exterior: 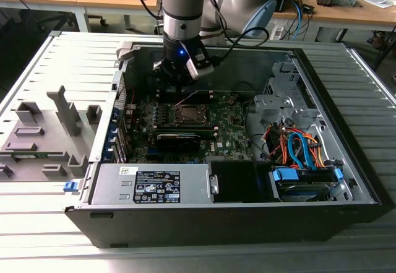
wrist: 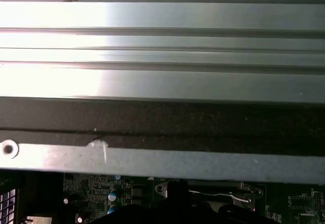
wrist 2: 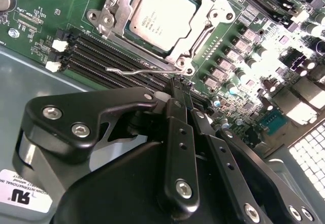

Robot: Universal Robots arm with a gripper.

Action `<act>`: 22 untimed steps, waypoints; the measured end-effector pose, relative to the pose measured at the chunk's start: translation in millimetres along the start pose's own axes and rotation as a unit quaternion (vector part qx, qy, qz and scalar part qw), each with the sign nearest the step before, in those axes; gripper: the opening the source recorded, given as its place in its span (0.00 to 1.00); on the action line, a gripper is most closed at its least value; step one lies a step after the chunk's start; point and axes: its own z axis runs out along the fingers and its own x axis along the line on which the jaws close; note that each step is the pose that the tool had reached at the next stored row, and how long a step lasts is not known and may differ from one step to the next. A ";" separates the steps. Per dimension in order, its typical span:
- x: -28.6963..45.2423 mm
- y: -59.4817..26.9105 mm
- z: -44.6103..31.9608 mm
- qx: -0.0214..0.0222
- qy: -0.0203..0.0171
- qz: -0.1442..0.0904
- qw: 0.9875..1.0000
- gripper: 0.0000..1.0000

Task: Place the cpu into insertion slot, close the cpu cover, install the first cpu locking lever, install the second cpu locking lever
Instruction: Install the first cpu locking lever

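The cpu (wrist 2: 165, 11) sits seated in the insertion slot (wrist 2: 200, 31) with the cpu cover (wrist 2: 118, 11) closed around it, so chip placement looks done. The gripper (wrist 2: 176, 84) hovers by a thin wire locking lever (wrist 2: 139, 70), jaws nearly together, gripping nothing I can confirm. Memory slots (wrist 2: 101, 56) crowd the socket's edge, leaving little room.

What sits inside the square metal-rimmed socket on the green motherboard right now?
The silvery-grey square cpu lies in the insertion slot, framed by the dull silver cpu cover. The socket's contacts beneath the chip are hidden.
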 end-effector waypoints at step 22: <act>-3.3 -0.2 4.7 0.000 0.000 -0.005 1.000 0.11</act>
